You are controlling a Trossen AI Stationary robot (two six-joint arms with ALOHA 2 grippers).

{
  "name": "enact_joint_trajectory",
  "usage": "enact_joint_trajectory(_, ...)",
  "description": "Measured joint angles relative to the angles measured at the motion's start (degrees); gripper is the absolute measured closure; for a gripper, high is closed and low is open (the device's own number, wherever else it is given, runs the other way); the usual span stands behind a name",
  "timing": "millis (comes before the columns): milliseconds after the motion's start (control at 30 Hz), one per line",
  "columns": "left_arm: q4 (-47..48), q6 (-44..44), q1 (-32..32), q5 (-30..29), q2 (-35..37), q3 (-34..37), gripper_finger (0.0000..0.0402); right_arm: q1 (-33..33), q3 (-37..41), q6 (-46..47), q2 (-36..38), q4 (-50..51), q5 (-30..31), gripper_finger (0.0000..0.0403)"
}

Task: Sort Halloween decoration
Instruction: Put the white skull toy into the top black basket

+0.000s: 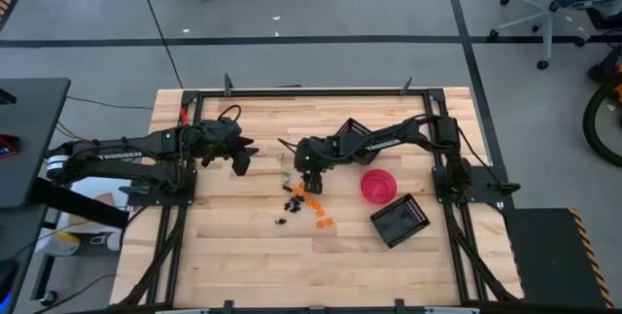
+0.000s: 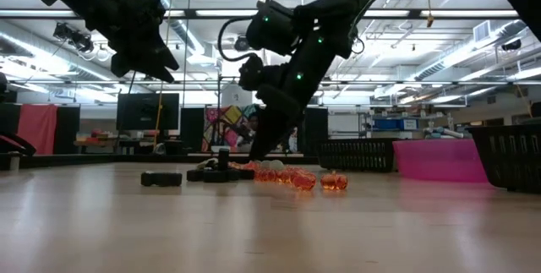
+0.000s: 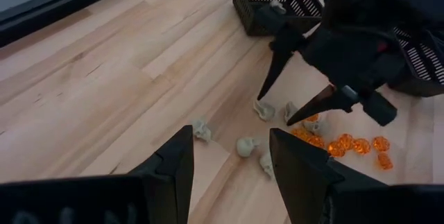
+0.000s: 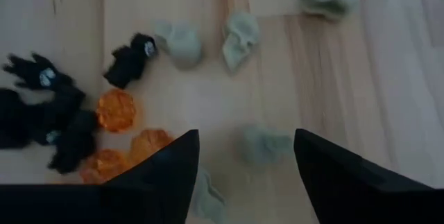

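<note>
Looking down from above, the right gripper [image 1: 309,184] is seen low over the trinkets [image 1: 303,203] at mid-table; the left gripper [image 1: 240,163] waits left of them, jaws apart. A basket [image 1: 399,221] and a pink bowl [image 1: 378,186] lie right of the trinkets on the table [image 1: 233,256].

At table level, a lit workshop shows behind.

From the right wrist, open jaws straddle a pale skull [image 4: 265,145]; squaring on it alone before closing is advised, judged so orange neighbours [image 4: 115,110] stay out.

wooden table [image 1: 233,256], trinkets [image 1: 303,200], bowl [image 1: 378,186], baskets [image 1: 399,221]
</note>
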State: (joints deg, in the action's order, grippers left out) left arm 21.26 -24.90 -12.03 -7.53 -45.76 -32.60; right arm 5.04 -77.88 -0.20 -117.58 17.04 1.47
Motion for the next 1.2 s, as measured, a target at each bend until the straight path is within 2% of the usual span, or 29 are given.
enact_joint_trajectory(267,0.22,-1.25,0.0,0.13,0.02,-0.02,0.0239,-0.18,-0.02,-3.07,-1.98,-3.09,3.15,0.0167)
enact_joint_trajectory(600,1.46,-1.55,0.04,0.11,0.0,-0.02,0.0239,-0.13,-0.11,-3.84,-3.1,-2.59,0.91,0.021)
enact_joint_trajectory(800,1.53,-1.56,0.04,0.1,0.0,-0.02,0.0239,-0.15,-0.09,-4.34,-2.08,0.97,0.4,0.0233)
enact_joint_trajectory(1200,1.68,-1.55,0.04,-0.01,0.02,-0.02,0.0239,-0.02,0.08,-3.04,0.27,6.3,0.28,0.0206)
